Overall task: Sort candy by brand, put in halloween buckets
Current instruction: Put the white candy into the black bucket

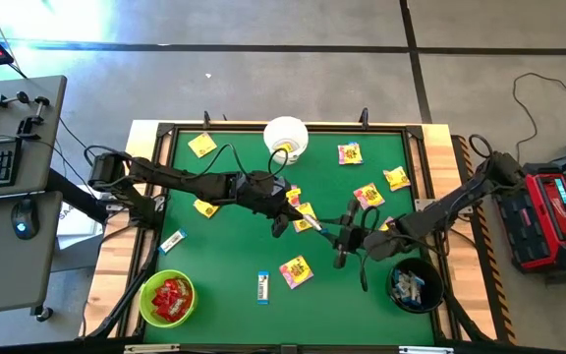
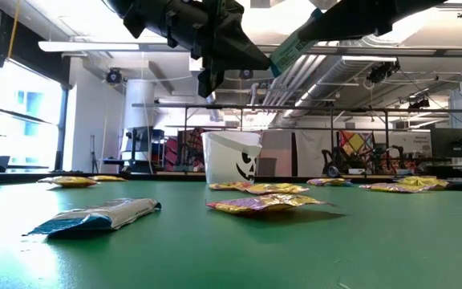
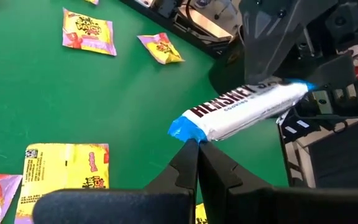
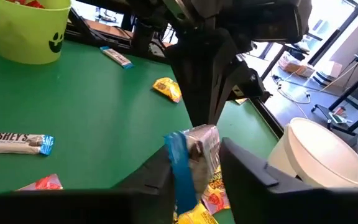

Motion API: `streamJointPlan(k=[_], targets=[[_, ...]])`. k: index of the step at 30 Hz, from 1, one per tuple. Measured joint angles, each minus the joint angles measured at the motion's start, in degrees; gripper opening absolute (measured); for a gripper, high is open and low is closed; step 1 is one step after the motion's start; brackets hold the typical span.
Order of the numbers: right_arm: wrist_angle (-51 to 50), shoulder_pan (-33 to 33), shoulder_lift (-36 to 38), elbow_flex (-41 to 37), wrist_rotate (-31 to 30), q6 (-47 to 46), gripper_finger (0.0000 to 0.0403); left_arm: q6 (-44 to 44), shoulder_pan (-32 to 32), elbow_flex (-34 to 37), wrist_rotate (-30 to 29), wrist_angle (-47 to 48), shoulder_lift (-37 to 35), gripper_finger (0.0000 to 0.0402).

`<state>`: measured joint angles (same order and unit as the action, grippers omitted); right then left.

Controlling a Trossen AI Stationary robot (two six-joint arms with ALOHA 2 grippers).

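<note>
Above the middle of the green bench [image 1: 234, 265], I saw the left claw [image 3: 197, 144] pinched fully shut on the blue crimped end of a narrow white-and-blue wrapped chocolate bar [image 3: 241, 112], holding it in the air. My right claw [image 4: 194, 163] stood at the bar's other end, its two dark fingers [image 4: 244, 163] part-open on either side of the wrapper; I could not tell whether they pressed it yet. From above, both claws met just right of the bench's centre, the left claw [image 1: 281, 224] reaching in from the left and the right claw [image 1: 342, 258] from the right.

Around them lay loose flat candy: a yellow packet with pink print [image 1: 296, 270] just in front, more yellow packets [image 1: 368, 195] toward the right, and another white-and-blue bar [image 1: 262, 286] lying flat near the front edge. A small round white plastic bucket [image 1: 286, 138] stood at the far edge. A lime green bucket [image 1: 167, 298] holding red packets [image 1: 173, 297] sat at the front left corner, and a black bucket [image 1: 415, 285] with a few white-and-blue bars inside sat at the front right.
</note>
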<state>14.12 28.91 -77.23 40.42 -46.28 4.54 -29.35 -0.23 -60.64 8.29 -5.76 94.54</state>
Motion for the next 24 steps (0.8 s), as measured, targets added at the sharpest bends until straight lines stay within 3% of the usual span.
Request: streamJointPlan(k=[8, 16, 20, 24], targets=[[0.31, -0.81, 0.00, 0.00, 1.07, -1.82, 0.0012, 2.49, -0.31, 0.00, -0.02, 0.31, 0.00, 0.0004], [-2.71, 0.27, 3.07, 0.02, 0.21, -5.90, 0.0014, 10.44, -0.94, 0.00, -1.47, 0.35, -0.02, 0.0058], [-15.83, 2.35, 6.71, 3.70, -0.21, -14.08, 0.0012, 14.00, -1.81, 0.00, -4.06, -0.10, -0.02, 0.0093], [-37.60, 5.54, 7.72, 11.38, 0.58, -26.40, 0.0012, 15.93, -2.79, 0.00, -4.12, -0.16, -0.02, 0.0120]])
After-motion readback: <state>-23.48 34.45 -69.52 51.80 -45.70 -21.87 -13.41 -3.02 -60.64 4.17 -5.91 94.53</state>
